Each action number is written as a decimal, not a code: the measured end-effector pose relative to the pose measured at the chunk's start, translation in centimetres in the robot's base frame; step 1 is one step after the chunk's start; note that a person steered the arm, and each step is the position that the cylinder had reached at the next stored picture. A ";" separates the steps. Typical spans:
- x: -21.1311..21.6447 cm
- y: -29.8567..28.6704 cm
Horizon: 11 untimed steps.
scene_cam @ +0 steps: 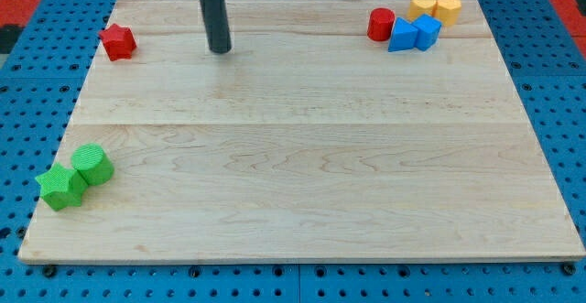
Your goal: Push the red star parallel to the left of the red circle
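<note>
The red star (pixel 118 42) lies near the board's top left corner. The red circle (pixel 381 24) stands near the top right, far to the star's right, touching a blue block. My tip (pixel 220 50) rests on the board between them, well to the right of the star and a little lower than it, touching no block.
Two blue blocks (pixel 414 34) sit just right of the red circle, with two yellow blocks (pixel 436 8) above them. A green star (pixel 59 188) and a green cylinder (pixel 92 165) touch each other at the bottom left. The wooden board (pixel 302 147) lies on a blue pegboard.
</note>
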<state>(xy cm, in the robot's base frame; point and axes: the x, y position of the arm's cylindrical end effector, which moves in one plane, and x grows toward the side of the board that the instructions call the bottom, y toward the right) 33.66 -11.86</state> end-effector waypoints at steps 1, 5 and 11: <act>7.0 -8.5; 8.5 -18.6; -5.4 -10.2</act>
